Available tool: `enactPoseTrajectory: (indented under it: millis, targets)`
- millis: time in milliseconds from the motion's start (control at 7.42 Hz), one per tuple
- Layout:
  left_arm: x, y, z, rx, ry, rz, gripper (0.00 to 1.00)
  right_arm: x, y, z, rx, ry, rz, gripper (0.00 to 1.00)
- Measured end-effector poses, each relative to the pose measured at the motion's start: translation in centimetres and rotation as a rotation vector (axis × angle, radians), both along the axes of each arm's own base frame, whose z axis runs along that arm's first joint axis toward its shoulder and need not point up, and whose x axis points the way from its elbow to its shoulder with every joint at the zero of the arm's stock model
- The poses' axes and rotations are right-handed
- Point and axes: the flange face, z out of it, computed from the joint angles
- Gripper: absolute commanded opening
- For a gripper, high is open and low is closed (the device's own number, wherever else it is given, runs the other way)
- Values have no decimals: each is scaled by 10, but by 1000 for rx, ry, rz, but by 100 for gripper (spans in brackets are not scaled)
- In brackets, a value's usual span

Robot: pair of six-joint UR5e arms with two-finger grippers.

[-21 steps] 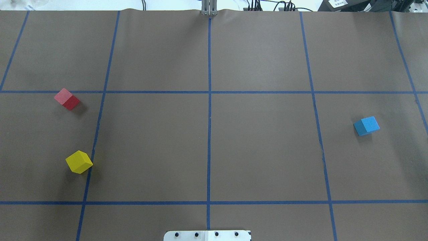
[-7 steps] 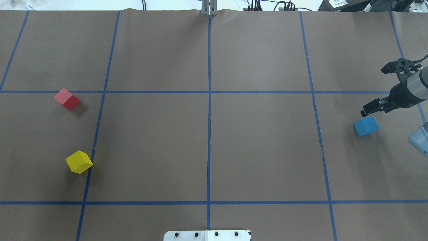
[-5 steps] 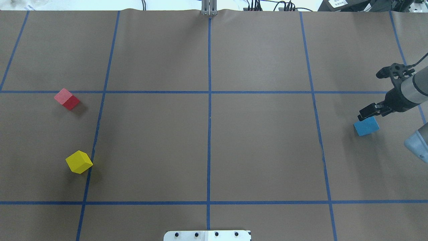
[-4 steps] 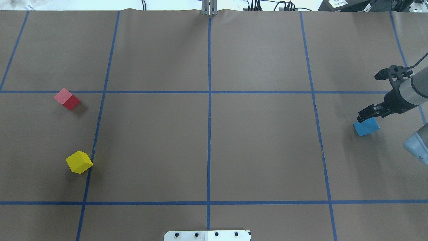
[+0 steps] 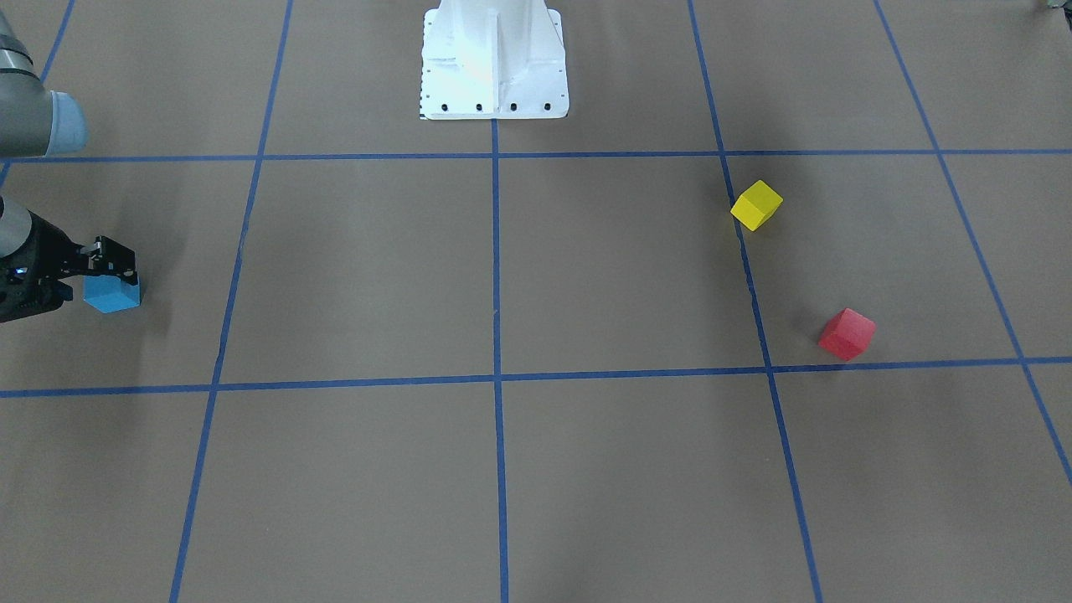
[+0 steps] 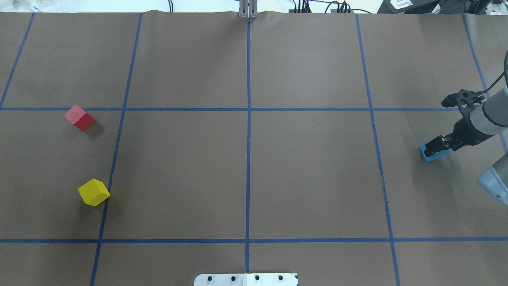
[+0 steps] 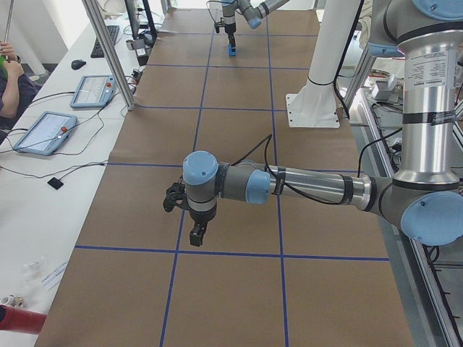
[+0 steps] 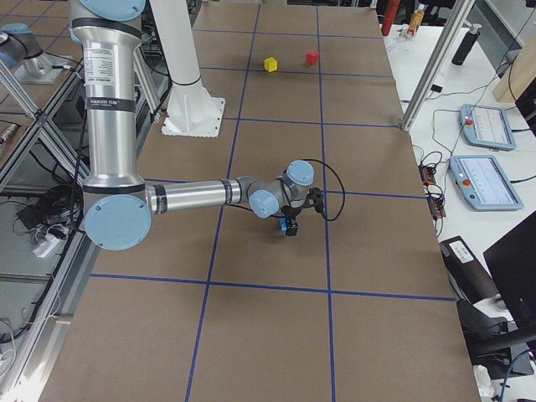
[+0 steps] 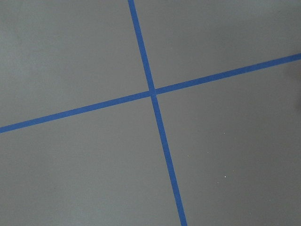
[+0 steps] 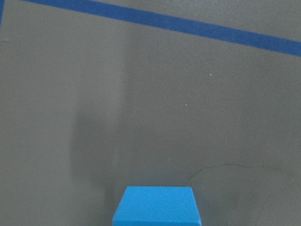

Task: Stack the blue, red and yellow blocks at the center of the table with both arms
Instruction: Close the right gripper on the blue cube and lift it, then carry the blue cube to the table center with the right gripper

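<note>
One right end effector (image 6: pixel 436 146), unclenched astride blue block (image 6: pixel 433 155), well apart from red block (image 6: pixel 79 118) and yellow block (image 6: pixel 93 192) across table (image 6: pixel 309 178).

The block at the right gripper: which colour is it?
Blue. The block shows best in the right wrist-mounted view.

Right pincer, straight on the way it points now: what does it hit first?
The blue block. The right pincer points down right over it and covers most of it in the overhead view. I can't tell whether the tips already touch it.
</note>
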Motion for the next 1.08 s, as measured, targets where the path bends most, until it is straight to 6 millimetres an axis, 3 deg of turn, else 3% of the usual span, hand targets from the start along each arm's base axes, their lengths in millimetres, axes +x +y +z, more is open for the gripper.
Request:
enactPoseTrajectory:
  millis: [404, 674, 809, 943, 1078]
  targets:
    - [0, 0, -1, 2, 0, 1, 100, 0, -1, -6, 6, -8, 0, 0]
    - [1, -1, -7, 14, 0, 1, 100, 16, -11, -29, 9, -29, 31, 0]
    - [1, -3, -16, 31, 0, 2, 100, 17, -23, -62, -3, -36, 40, 0]
    - [1, -4, -22, 44, 2, 4, 100, -1, -44, -114, -10, -36, 32, 0]
    - [2, -4, -25, 51, 3, 6, 100, -40, -68, -181, -16, -23, 4, 0]
